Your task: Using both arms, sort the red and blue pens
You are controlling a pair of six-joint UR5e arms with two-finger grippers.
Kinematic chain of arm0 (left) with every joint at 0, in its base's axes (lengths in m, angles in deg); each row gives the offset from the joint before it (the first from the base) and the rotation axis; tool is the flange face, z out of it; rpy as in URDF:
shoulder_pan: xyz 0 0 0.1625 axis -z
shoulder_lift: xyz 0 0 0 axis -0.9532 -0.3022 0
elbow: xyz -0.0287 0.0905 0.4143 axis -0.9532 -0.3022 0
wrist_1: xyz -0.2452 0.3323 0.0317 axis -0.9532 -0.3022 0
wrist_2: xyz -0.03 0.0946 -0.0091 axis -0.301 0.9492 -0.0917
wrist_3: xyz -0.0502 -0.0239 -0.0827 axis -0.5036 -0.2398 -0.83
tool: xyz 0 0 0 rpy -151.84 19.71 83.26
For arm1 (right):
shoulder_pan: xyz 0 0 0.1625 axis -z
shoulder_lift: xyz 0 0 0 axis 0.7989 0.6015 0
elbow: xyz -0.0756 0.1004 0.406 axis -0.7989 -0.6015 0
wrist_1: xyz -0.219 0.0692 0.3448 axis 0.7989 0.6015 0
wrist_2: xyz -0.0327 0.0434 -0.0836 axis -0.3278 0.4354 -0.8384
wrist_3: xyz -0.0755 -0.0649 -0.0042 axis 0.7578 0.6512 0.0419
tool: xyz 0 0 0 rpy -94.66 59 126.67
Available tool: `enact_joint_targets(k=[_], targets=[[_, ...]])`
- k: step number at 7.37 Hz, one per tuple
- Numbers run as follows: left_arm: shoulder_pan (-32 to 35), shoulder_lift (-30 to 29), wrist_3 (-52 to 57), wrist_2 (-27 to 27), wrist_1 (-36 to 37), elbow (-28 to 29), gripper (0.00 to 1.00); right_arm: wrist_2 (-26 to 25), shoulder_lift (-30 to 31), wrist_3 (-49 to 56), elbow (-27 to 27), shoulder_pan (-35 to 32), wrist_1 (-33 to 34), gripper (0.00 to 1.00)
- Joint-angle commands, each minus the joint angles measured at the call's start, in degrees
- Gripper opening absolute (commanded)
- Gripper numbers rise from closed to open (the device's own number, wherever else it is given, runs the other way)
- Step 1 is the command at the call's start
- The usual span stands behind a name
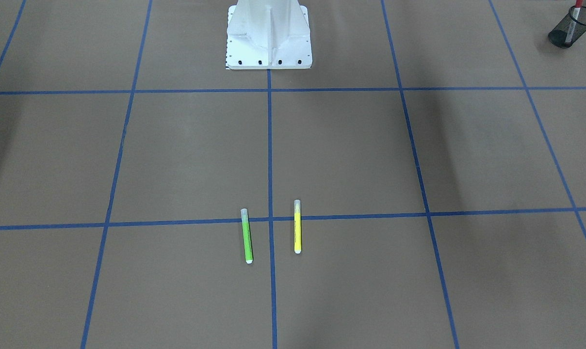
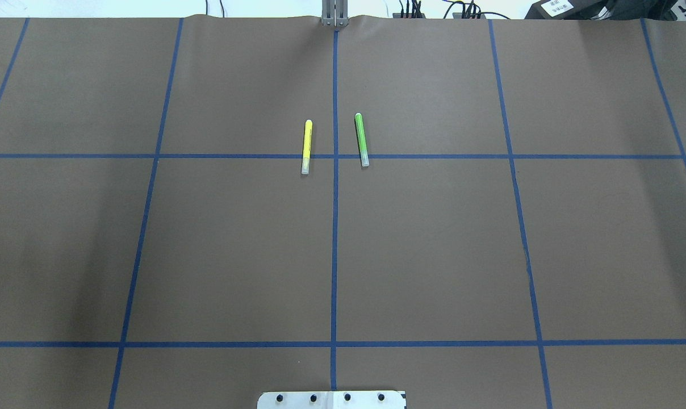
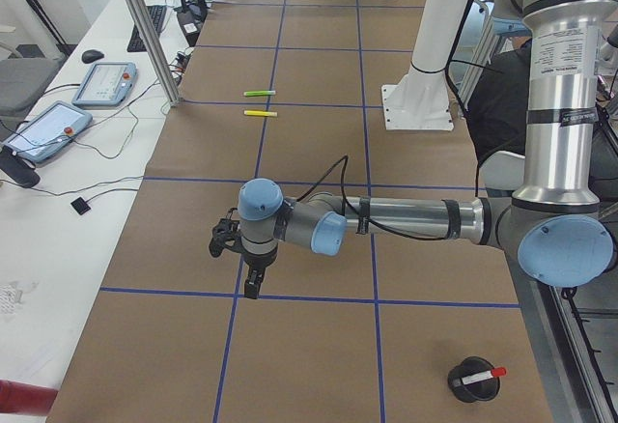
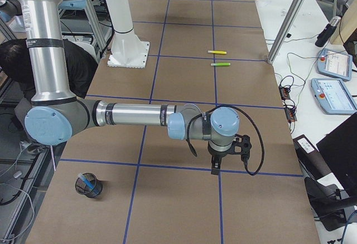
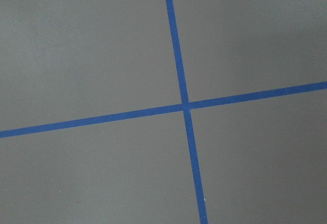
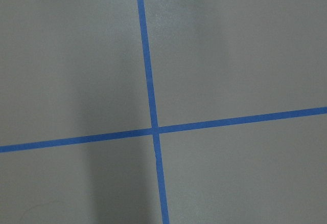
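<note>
Though slim, a white-barrelled pen [image 3: 480, 377] with red cap.

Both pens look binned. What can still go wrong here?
1. The green marker and yellow marker lie out in the open; another pick might sort a wrong colour.
2. The red pen sticks out over its cup; the left arm, though well above the table, might knock it when retracting.
</note>
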Motion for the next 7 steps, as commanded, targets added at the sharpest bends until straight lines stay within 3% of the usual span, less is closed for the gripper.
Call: enact_joint_targets(k=[1, 2, 4, 7], targets=[[0.1, 1.2, 0.3, -0.1, -0.1, -0.6, 1.00, 0.0, 1.7, -0.1, 2.4, 0.0, 0.0, 1.00], [0.3, 1.4, 0.3, -0.7, 0.0, -1.2, 1.00, 0.0, 2.3, -0.1, 2.8, 0.0, 0.0, 1.00], [2.5, 1.9, 0.4, -7.9, 0.8, -3.1, 1.00, 0.3, 2.6, 0.0, 2.8, 0.0, -0.1, 1.00], [3.6, 2.1, 0.5, -7.5, 1.9, -4.0, 1.00, 0.8, 3.3, 0.0, 4.1, 0.0, 0.4, 1.00]])
